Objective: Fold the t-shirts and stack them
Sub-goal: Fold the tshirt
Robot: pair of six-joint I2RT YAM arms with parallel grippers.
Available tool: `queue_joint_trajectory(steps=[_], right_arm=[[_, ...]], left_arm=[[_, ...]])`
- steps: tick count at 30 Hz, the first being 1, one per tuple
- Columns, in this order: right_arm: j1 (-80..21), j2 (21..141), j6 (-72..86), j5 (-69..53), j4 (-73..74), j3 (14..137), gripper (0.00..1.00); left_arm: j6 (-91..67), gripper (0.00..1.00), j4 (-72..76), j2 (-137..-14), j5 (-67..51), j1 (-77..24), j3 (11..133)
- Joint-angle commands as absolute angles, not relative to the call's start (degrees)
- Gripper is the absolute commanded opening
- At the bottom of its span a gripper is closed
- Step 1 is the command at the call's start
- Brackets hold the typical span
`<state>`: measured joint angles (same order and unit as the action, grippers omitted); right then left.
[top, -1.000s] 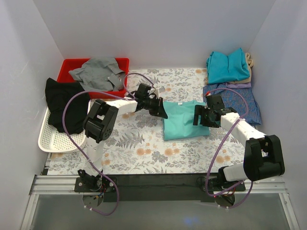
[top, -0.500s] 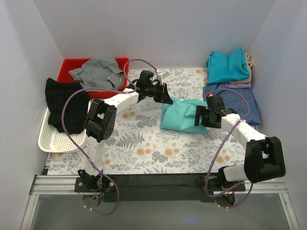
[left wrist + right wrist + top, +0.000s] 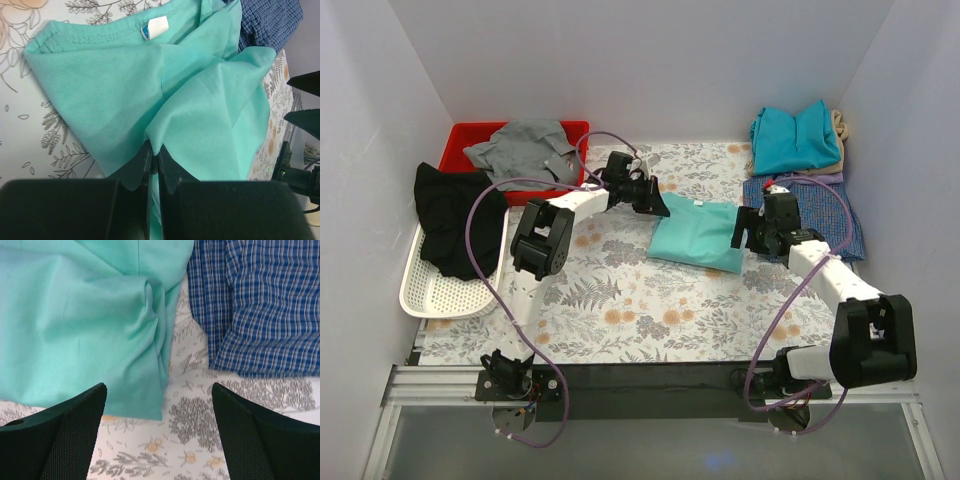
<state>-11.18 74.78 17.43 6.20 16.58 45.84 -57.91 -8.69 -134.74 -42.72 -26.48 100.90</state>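
Note:
The mint-green t-shirt (image 3: 695,236) lies partly folded and slanted on the floral cloth at mid-table. My left gripper (image 3: 661,206) is at its back left corner, shut on a pinch of the cloth (image 3: 154,146). Beyond the pinch the collar label (image 3: 155,26) shows. My right gripper (image 3: 744,231) hovers open over the shirt's right edge (image 3: 159,390), holding nothing. Just right of it lies the blue check shirt (image 3: 260,305), folded. A teal-blue shirt (image 3: 795,138) tops a stack at the back right, over beige (image 3: 841,128) and lavender (image 3: 812,176) cloth.
A red bin (image 3: 463,139) at the back left holds a grey garment (image 3: 525,152). A white basket (image 3: 432,292) at the left edge carries a black garment (image 3: 455,215). White walls close in the left, back and right sides. The floral tablecloth (image 3: 620,300) covers the table.
My left gripper held the mint-green shirt's left edge and carried it toward the back; the shirt went from flat to bunched and slanted. My right gripper drifted back and right toward the check shirt.

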Motion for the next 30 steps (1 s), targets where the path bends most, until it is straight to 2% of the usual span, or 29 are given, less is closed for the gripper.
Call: queue_joint_trajectory(steps=[1, 2, 8, 14, 21, 24, 25, 28, 29, 30], right_arm=[[-8.7, 78.2, 14.6, 0.8, 4.6, 46.1, 0.90], [-8.2, 79.1, 14.0, -3.7, 1.9, 45.4, 0.90], [-6.3, 87.8, 10.8, -12.5, -8.3, 48.3, 0.86], [-6.1, 94.4, 8.9, -15.8, -14.1, 51.1, 0.82], [-6.2, 94.1, 7.7, -16.1, -15.3, 51.7, 0.76], [-6.1, 94.7, 7.8, -17.0, -15.1, 52.0, 0.60], [-6.0, 94.7, 7.8, -17.1, -15.1, 51.9, 0.47], [-6.1, 94.0, 7.9, -16.6, -15.0, 51.2, 0.25], [-6.0, 93.7, 8.0, -15.4, -14.9, 51.1, 0.07], [-6.1, 92.8, 8.0, -14.6, -14.8, 50.6, 0.01]], left_arm=[[-57.7, 0.00, -6.7, -133.6, -44.2, -25.8, 104.8], [-57.7, 0.00, -6.4, -133.9, -44.3, -25.8, 104.9], [-58.1, 0.00, -6.3, -134.4, -45.2, -25.6, 106.2], [-58.4, 0.00, -6.2, -135.0, -46.3, -25.5, 106.9], [-58.8, 0.00, -6.3, -136.0, -46.9, -25.5, 107.0], [-58.7, 0.00, -6.3, -136.1, -46.8, -25.4, 107.0], [-58.6, 0.00, -6.5, -136.1, -46.8, -25.5, 107.0], [-58.6, 0.00, -6.7, -136.1, -46.4, -25.4, 107.1], [-58.6, 0.00, -6.8, -136.1, -46.3, -25.3, 107.2], [-58.6, 0.00, -6.9, -136.1, -46.2, -25.3, 107.4]])
